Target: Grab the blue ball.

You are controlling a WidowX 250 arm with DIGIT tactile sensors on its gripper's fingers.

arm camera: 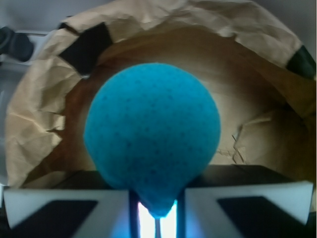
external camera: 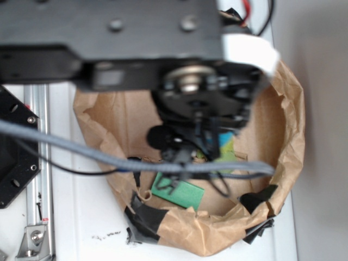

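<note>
Blue ball (arm camera: 151, 144): a teal-blue sphere with a matte, finely pitted, sponge-like surface, filling the centre of the wrist view. Its lower end is squeezed into a narrow point that sits between the two white fingers (arm camera: 64, 206) of the gripper (arm camera: 156, 208), whose jaws are pinching it, so the ball is held at the gripper and lifted clear of the bowl floor behind it. Surrounding it, from left to right, runs the crumpled brown paper bowl (arm camera: 34, 124), patched with black tape (arm camera: 86, 47) at upper left. In the exterior view the dark arm (external camera: 109, 43) crosses the top of the frame, a grey cable (external camera: 81, 149) sweeps across from the left, and the gripper hangs over the bowl. A flat green block (external camera: 179, 191) lies on the bowl floor; the ball itself is hidden there by the gripper.
</note>
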